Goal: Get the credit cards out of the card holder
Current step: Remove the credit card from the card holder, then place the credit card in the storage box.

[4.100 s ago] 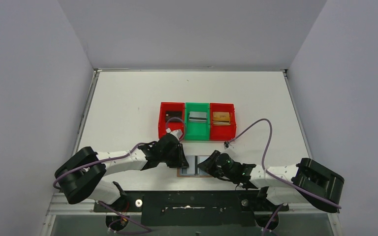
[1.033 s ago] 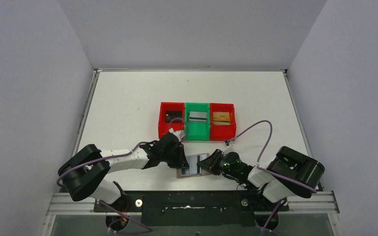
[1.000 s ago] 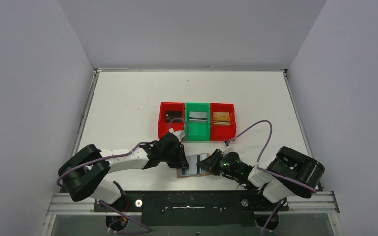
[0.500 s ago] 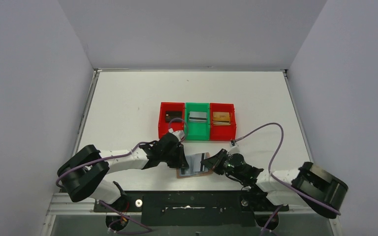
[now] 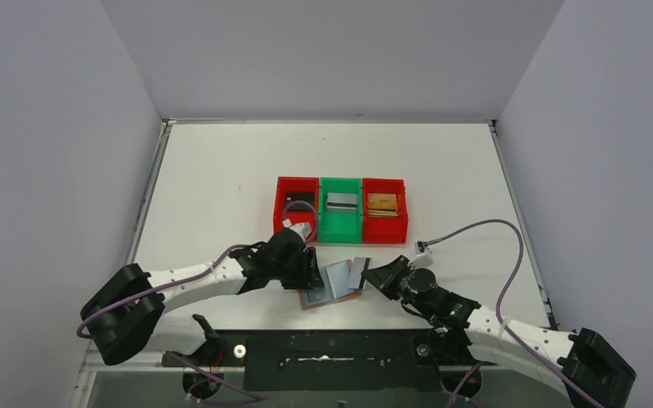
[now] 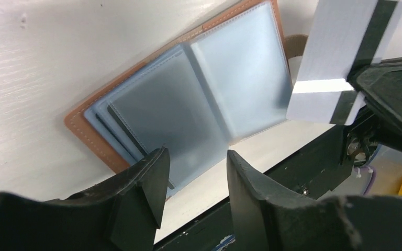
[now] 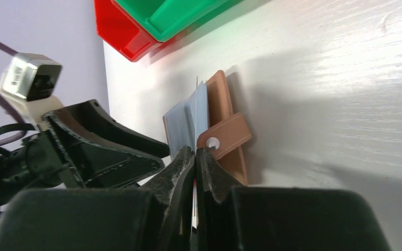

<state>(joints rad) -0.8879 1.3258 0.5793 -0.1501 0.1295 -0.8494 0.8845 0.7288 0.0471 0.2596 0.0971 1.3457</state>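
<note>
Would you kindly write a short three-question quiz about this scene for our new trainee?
1. True or false: the right claw is shut on a silver-grey card with a black stripe.
2. The card holder lies: A) open on the table; B) inside a bin; C) folded shut.
3. What colour is the middle bin?
Key: 1 true; 2 A; 3 green.

My right end effector (image 5: 380,277) has pulled a silver-grey striped card (image 6: 340,63) clear of the card holder (image 5: 327,291) and carried it rightward. The holder has swung askew on the worktop (image 5: 221,187). My left end effector (image 6: 193,157) has parted its fingers.
</note>
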